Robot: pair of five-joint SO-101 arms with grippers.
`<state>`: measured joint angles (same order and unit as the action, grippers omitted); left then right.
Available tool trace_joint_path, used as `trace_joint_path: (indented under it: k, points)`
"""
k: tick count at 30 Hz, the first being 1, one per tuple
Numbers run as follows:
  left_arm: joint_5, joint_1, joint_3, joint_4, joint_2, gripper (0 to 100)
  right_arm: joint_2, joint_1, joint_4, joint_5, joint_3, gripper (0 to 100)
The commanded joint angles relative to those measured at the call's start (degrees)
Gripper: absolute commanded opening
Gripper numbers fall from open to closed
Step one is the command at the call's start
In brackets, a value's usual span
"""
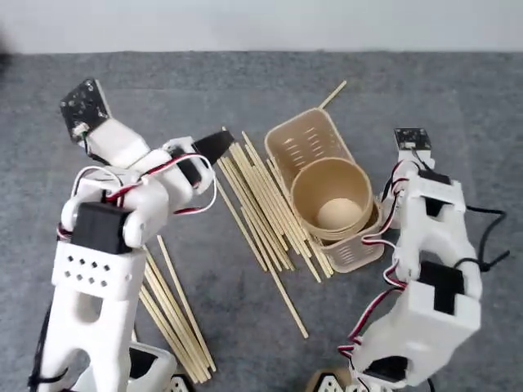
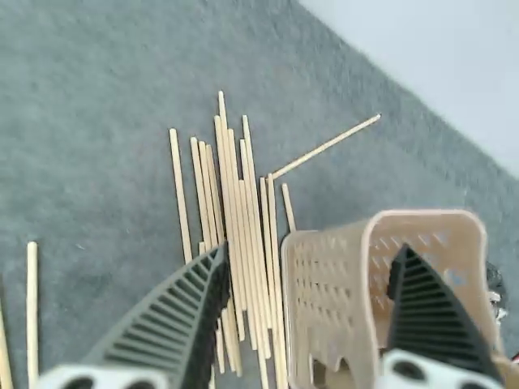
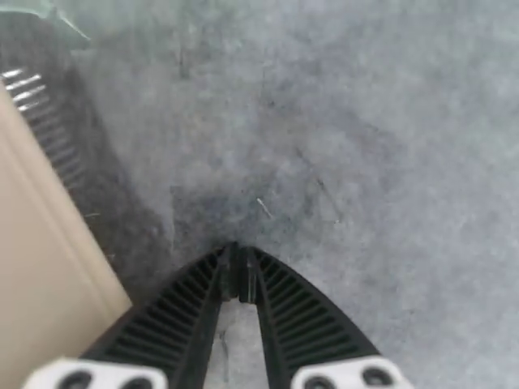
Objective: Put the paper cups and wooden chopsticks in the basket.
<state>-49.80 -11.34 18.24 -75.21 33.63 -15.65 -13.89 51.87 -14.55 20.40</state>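
While left claw (image 2: 310,255) gapes above chopsticks (image 2: 231,203) beside basket (image 2: 345,279), right claw (image 3: 238,261) pinched together.

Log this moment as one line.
left gripper: open, over chopsticks | right gripper: shut, beside basket | paper cup: in basket | chopsticks: outside basket

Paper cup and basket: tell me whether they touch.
Touching. The high view shows the paper cup standing open end up inside the basket, its sides meeting the basket's walls with no gap.
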Motion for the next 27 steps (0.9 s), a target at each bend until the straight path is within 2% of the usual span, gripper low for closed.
trace_joint_path:
  k: [1, 8, 11, 19, 27]
  points:
    - [0.5, -3.2, 5.2, 5.2, 2.0, 30, -1.1, 0.3, 0.8, -0.8, -2.9, 0.9]
    - [0.5, -4.8, 17.5, 17.8, 1.9, 30, 0.9, -2.8, 1.2, -0.8, -6.4, 0.9]
    - [0.5, -4.8, 20.2, 20.8, 1.9, 30, 4.2, -4.2, 2.9, -0.8, -9.5, 0.9]
    - [0.4, -9.6, 24.6, 22.8, 1.9, 30, 14.5, -4.5, 16.2, -0.4, -21.2, 0.9]
    - [0.3, -6.3, 27.5, 22.8, 1.9, 30, 26.3, -4.4, 25.7, -0.4, -28.7, 1.1]
